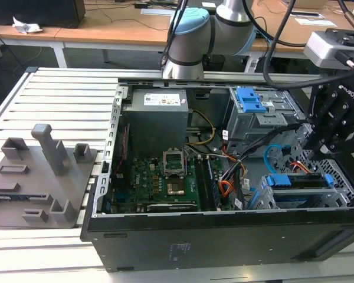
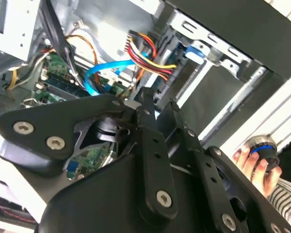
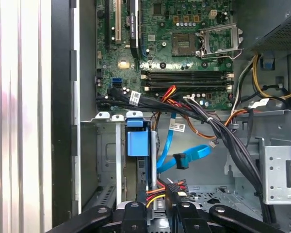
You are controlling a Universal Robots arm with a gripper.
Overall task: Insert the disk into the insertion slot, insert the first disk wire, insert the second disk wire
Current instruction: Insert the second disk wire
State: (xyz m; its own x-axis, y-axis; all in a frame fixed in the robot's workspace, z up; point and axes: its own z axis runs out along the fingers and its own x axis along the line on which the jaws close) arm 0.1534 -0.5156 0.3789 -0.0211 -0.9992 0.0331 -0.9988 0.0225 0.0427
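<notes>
Apparently the disk (image 1: 299, 182) is already in the insertion slot (image 1: 344, 187). In the exterior view its blue carrier sits inside the grey perforated cage, at about 4 o'clock from the motherboard (image 1: 159, 177) and near a corner of the computer case (image 1: 224, 236). I judge this step as done, because the carrier does not seem to stick out above the cage edge.

The gripper (image 1: 320, 144) hangs over the same cage, at about 3 o'clock from the motherboard, so its work here is with the cables. In the first wrist view the first disk wire (image 3: 170, 189), red, yellow and black with a small dark plug, lies just before the gripper, touching or almost touching it. Whether the claw is clamped on this plug or only stands beside it, I cannot tell, but it is partly open. The plug is close beside the rear edge of the disk, which is probably why the gripper stands so low here.

The second disk wire (image 3: 186, 159) makes a light blue loop a little further in. Its dark plug is free and apart from the disk.

Room is narrow. The slot walls stand on both sides, the thick black cable bundle (image 3: 223, 131) crosses near, and the taller cage with blue latch (image 1: 249, 100) closes the 11 o'clock side. In the second wrist view a hand (image 2: 252, 165) holds a round knob outside the case wall.
</notes>
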